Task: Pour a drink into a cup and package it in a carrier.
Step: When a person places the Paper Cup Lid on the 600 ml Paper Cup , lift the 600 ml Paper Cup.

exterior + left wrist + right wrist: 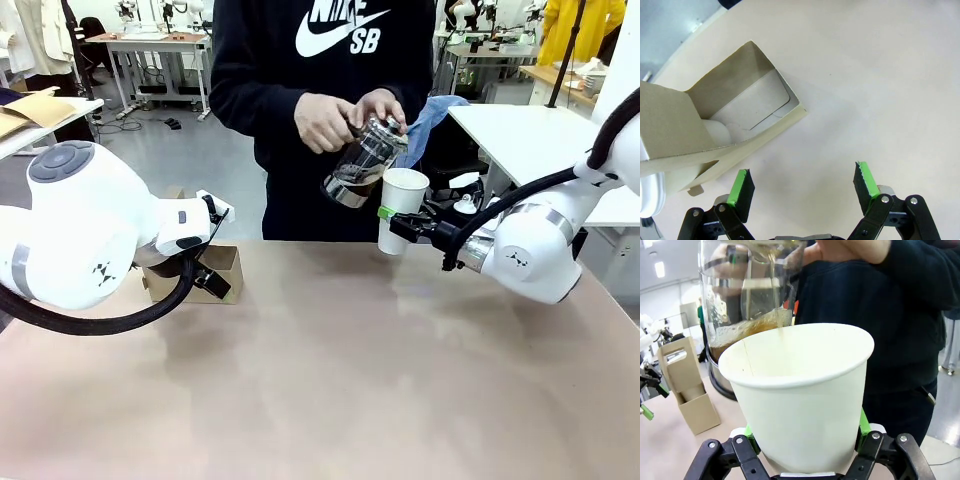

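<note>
My right gripper (393,222) is shut on the tall white cup (403,203) and holds it upright above the table's far edge. In the right wrist view the cup (800,400) sits between the green pads (863,427). A person's hands (328,122) tilt a clear glass jug (362,160) over the cup's rim, and the dark brown drink (747,329) lies against the jug's lower side. The brown cardboard carrier (228,268) stands at the far left, partly hidden by my left arm. My left gripper (802,182) hangs open just beside the carrier (740,100).
A pale rounded thing (717,132) sits inside the carrier. A blue cloth (432,118) lies behind the cup, beside a white side table (530,140). The tan tabletop (330,380) stretches bare toward me.
</note>
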Robot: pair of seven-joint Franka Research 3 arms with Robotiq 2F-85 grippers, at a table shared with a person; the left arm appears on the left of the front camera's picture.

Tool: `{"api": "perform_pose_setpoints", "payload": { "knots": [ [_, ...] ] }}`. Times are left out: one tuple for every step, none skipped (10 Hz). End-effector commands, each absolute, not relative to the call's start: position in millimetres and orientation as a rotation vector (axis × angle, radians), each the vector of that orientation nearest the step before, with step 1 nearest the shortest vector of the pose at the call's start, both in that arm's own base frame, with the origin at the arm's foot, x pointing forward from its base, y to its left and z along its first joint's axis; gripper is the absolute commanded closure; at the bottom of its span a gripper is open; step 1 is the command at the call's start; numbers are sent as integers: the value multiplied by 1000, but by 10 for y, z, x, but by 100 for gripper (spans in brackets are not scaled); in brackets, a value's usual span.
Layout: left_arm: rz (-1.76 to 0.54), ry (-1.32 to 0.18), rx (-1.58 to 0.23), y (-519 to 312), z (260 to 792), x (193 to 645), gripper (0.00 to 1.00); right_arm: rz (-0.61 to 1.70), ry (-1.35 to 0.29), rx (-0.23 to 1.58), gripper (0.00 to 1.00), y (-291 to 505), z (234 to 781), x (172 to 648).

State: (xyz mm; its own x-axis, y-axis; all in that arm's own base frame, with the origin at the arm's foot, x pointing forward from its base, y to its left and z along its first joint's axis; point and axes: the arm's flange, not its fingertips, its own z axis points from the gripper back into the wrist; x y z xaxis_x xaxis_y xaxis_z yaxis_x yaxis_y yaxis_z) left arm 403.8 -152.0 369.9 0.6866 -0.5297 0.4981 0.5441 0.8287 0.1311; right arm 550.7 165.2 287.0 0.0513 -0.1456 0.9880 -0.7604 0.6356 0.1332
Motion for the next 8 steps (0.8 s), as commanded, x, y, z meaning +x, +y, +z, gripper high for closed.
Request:
{"api": "perform_pose_setpoints", "payload": {
  "knots": [
    [-601, -550, -29, -1516, 3703, 4037, 0, 571, -1470, 802, 19, 1680, 2922, 5498],
    [-601, -550, -29, -1516, 3703, 4037, 0, 571, -1470, 802, 19, 1680, 2922, 5498],
    [-601, -550, -29, -1516, 3703, 4037, 0, 571, -1470, 802, 19, 1680, 2922, 5498],
    [-601, -550, -29, -1516, 3703, 4037, 0, 571, -1470, 802, 19, 1680, 2922, 5498],
    [-601, -550, -29, -1516, 3703, 4037, 0, 571, -1470, 802, 19, 1680, 2922, 5498],
    [-601, -550, -29, -1516, 3703, 4037, 0, 571, -1470, 802, 19, 1680, 2922, 5498],
    [-601, -550, -29, -1516, 3703, 4037, 0, 571, -1470, 802, 19, 1680, 2922, 5498],
    [-601, -550, -29, -1516, 3703, 4037, 0, 571, -1470, 802, 19, 1680, 2922, 5498]
  ]
}}
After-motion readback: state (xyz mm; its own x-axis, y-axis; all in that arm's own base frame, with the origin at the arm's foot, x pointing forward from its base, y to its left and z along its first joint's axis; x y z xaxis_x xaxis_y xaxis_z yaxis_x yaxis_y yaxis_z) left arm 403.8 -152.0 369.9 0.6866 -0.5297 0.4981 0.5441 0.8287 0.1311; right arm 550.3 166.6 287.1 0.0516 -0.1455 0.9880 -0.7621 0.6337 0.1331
